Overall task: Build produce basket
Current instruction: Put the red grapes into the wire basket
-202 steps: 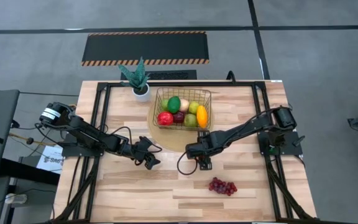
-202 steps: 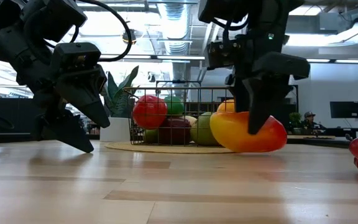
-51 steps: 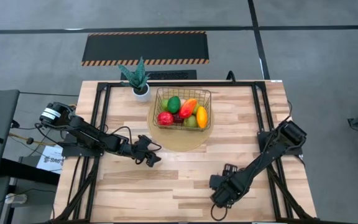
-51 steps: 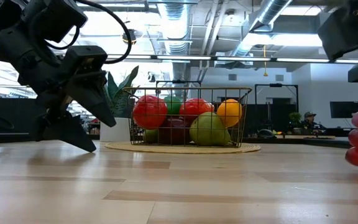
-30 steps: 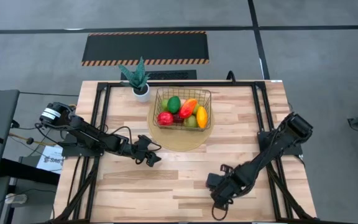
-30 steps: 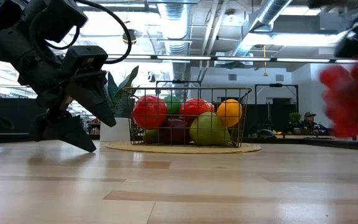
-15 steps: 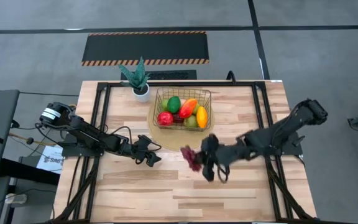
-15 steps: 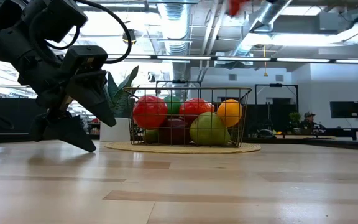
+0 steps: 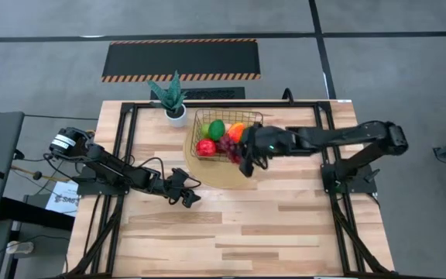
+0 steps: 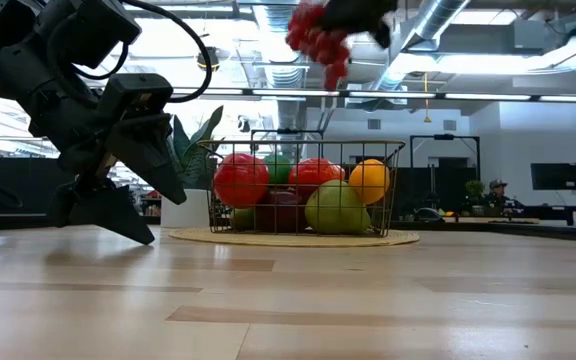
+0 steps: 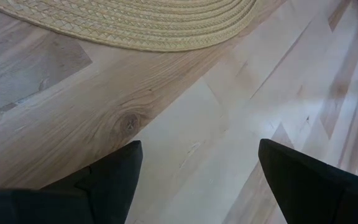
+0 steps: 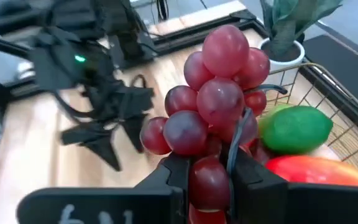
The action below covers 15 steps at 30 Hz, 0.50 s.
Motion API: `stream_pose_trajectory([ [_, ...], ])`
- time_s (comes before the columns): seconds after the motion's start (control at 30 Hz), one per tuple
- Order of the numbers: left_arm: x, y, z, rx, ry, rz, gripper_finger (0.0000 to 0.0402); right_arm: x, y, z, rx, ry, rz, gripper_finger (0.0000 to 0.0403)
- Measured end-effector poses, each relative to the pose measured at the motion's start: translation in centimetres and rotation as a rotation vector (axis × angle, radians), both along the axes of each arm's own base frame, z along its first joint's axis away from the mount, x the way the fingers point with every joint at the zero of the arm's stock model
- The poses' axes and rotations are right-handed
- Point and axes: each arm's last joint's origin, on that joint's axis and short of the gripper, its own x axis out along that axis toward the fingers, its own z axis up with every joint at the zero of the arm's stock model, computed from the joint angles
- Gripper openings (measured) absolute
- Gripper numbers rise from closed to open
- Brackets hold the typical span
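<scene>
my right gripper (image 12: 210,171) is clamped on the purple grapes (image 12: 213,106), holding them in the air above the near edge of the basket (image 9: 200,124), which sits on a round woven mat (image 9: 215,177) with the other fruit inside. my left gripper (image 9: 186,194) rests low near the mat, fingers (image 11: 114,177) apart and empty.
</scene>
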Motion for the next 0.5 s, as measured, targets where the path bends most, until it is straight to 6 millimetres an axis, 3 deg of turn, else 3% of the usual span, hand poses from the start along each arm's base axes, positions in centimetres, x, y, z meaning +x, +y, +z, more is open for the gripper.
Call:
stream_pose_trajectory([
  [0.27,0.0,0.0,0.0,0.000,0.009,-0.009,0.0316,1.2,-4.3,-2.0,-0.135,0.227,0.007,0.0066],
  [0.5,-0.1,0.0,-0.1,0.000,0.012,-0.009,0.0316,3.9,-5.2,-4.0,-0.206,0.392,0.073,0.0066],
])
